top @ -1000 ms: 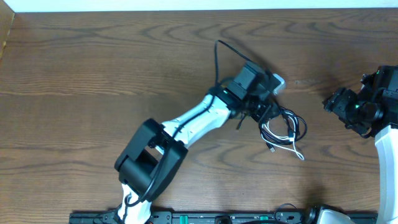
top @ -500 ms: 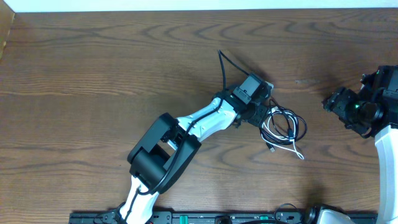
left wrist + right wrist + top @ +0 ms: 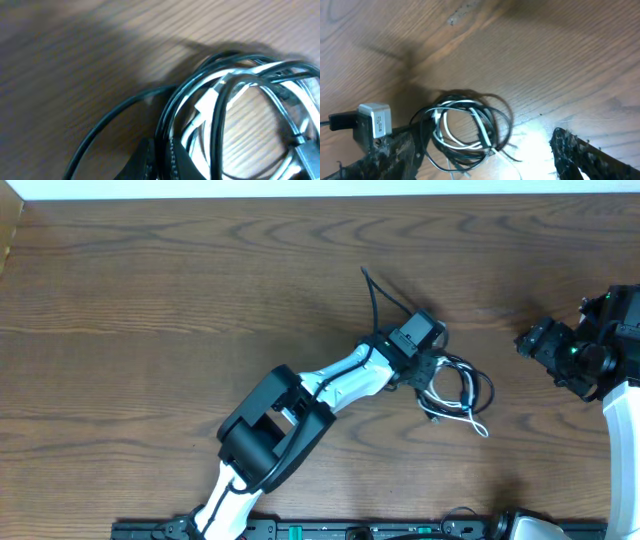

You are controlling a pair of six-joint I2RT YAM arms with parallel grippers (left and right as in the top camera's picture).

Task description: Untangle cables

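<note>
Overhead view: left gripper (image 3: 430, 372), jaws closed, at the edge of the tangled black and white cables (image 3: 460, 388); right gripper (image 3: 532, 345) well apart, jaws wide.

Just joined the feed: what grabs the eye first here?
The cables, black and white loops knotted together right of centre. The left gripper, its arm stretched diagonally from the near edge, has its fingers shut on a black strand at the knot's left side; the right gripper hangs open, apart to the right.
</note>
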